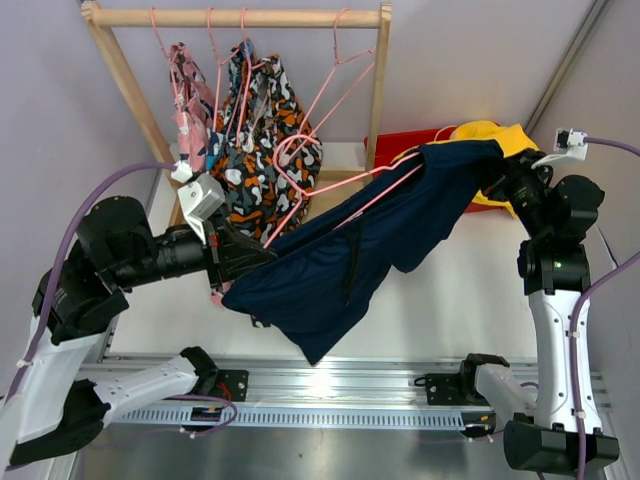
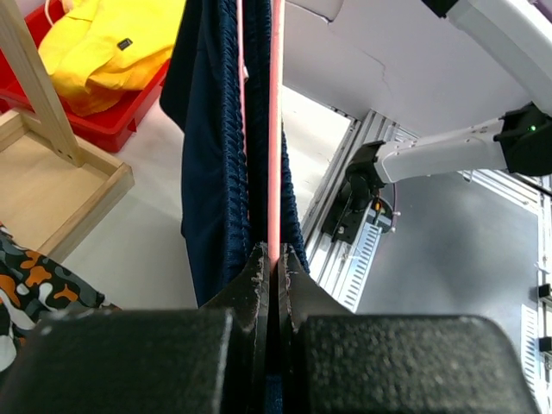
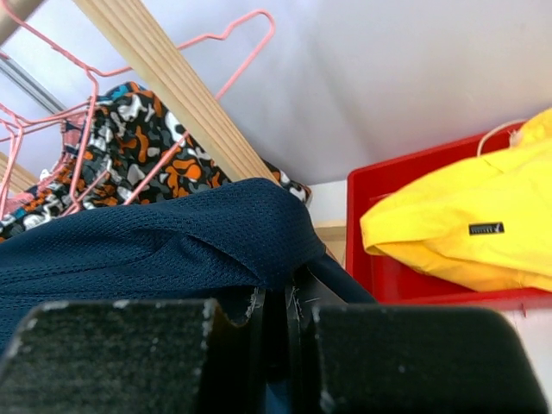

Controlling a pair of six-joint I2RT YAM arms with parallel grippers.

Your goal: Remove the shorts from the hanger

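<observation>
The navy shorts [image 1: 340, 260] are stretched between my two grippers, off the rack, with a pink hanger [image 1: 385, 187] still threaded through them. My left gripper [image 1: 238, 258] is shut on the hanger's pink bar [image 2: 274, 129], with navy fabric [image 2: 216, 172] on both sides of it. My right gripper [image 1: 497, 178] is shut on the other end of the navy shorts [image 3: 172, 241], near the red bin. The yellow shorts [image 1: 480, 130] lie in the red bin [image 1: 400, 145]. The camouflage shorts [image 1: 260, 130], pink shorts [image 1: 188, 100] and a blue-orange patterned pair [image 1: 243, 58] hang on the rack.
The wooden rack [image 1: 240, 17] stands at the back, its right post [image 3: 172, 86] close to the navy shorts. An empty pink hanger [image 1: 340, 70] hangs on its bar. The rack's wooden base [image 2: 52, 181] lies beside the bin. A metal rail [image 1: 330, 385] runs along the near edge.
</observation>
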